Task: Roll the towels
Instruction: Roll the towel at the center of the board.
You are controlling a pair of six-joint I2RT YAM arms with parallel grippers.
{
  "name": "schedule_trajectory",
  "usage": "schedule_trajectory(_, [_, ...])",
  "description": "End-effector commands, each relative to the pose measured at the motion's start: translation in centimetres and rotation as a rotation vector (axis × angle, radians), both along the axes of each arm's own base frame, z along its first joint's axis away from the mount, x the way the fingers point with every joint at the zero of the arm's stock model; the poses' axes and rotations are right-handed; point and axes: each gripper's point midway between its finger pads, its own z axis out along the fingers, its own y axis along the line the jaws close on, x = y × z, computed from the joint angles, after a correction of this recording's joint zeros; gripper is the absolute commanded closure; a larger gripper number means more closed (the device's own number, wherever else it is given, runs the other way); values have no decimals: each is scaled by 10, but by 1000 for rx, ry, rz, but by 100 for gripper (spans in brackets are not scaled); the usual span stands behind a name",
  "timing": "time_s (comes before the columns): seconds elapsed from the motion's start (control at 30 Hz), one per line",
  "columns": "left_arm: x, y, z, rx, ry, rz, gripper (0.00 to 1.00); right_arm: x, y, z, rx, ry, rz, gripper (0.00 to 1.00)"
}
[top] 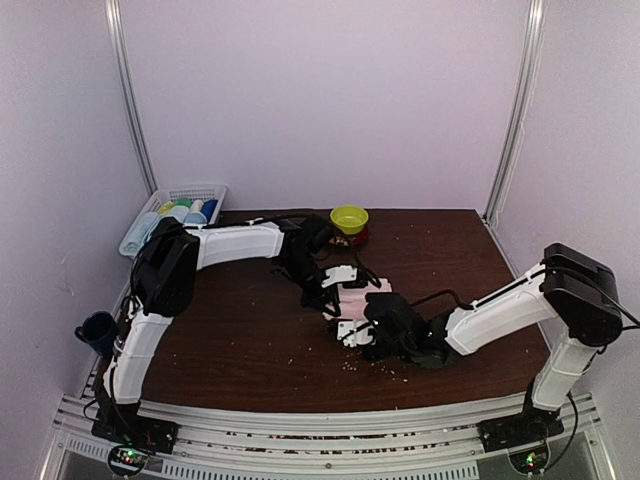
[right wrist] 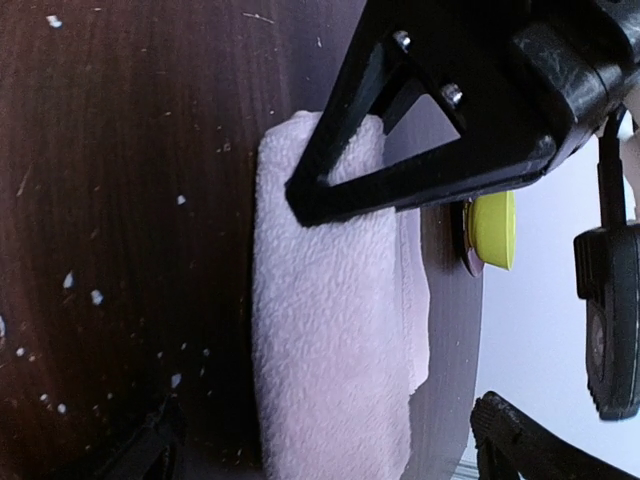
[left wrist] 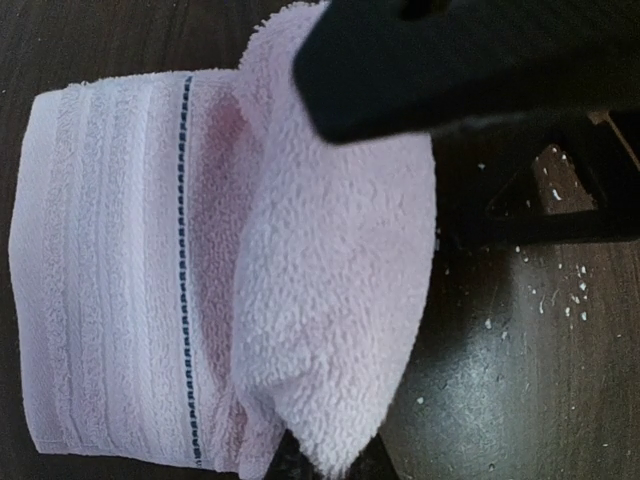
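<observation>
left gripper (top: pixel 335 293): fingers pinching pink towel's curled-over edge | pink towel (top: pixel 362 297): mid-table, flap lifted, first turn of the roll under way | right gripper (top: pixel 353 331): fingers spread wide over the towel, gripping nothing | next: probably carry flap over while right steadies the roll
</observation>
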Motion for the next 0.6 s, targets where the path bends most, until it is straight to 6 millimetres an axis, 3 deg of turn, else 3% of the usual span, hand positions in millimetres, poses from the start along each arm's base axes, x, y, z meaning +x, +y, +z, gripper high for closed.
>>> schedule_trajectory(0.0, [-31, 34, -61, 199, 133, -11, 100, 18, 3, 0, -44, -18, -11, 3])
schedule_trajectory(0.27, [-30, 35, -63, 210, 125, -11, 100, 26, 7, -19, -88, 89, 1, 35])
schedule_trajectory(0.57, [-23, 37, -62, 215, 100, 12, 100, 23, 7, -32, -103, 207, 9, 79])
